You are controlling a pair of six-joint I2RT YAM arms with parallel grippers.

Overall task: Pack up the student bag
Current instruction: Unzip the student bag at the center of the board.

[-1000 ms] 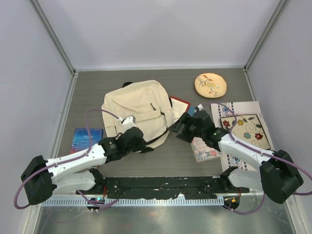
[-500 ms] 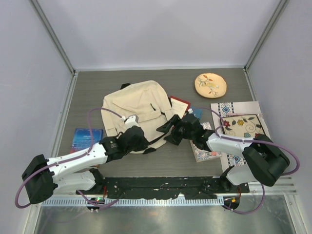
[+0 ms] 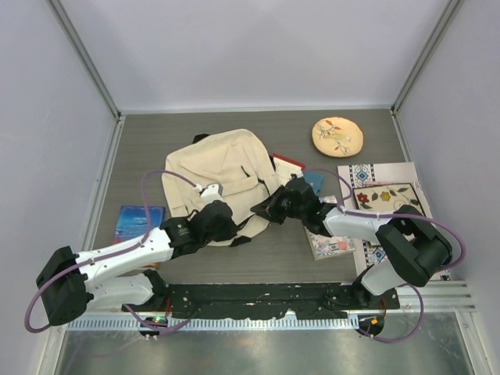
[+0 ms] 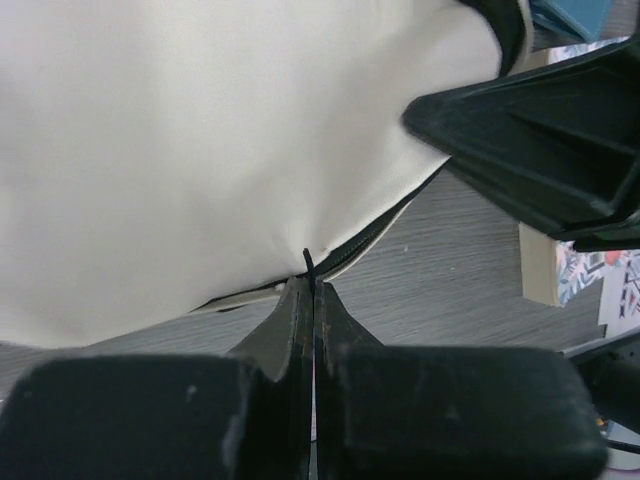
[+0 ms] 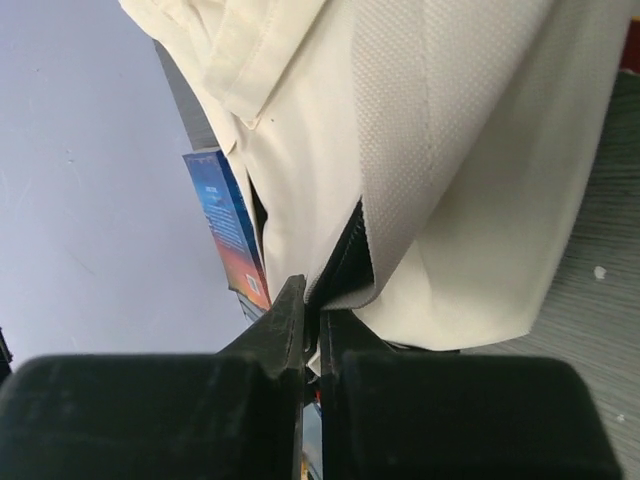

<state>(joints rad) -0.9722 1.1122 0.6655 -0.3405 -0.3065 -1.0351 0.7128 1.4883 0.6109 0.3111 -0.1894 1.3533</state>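
- Grippers, nearest the bases: left gripper [image 3: 221, 221] is clamped shut on the near hem of the student bag [image 3: 223, 164]. Its wrist view shows a thin black tab, probably a zip pull, nipped between the closed jaws.
- right gripper [image 3: 268, 208] is likewise closed, pinching the black-trimmed edge of the cream fabric at the bag's near-right corner.
- Bag lies on the far side of both grippers, flat on the surface [image 3: 148, 133] about mid-width. Its long axis runs roughly near to far.
- Key relation: the 2 grips sit side by side on the same near edge, close together, left one to the left. Neither arm is nearer, as both already touch the fabric.
- Judgement: the coming move depends on drawing that edge apart or up, across the long axis, to open a mouth facing the arms.
- Items to pack, judged: blue book [image 3: 139, 223] lies left of the left arm, apart from the bag. patterned book [image 3: 328, 238] lies under the right forearm. red book [image 3: 287, 168] sits just beside the bag's right side. Right arm is nearer 2 of these 3.
- Farthest: round embroidered disc [image 3: 337, 137], well apart at far right.
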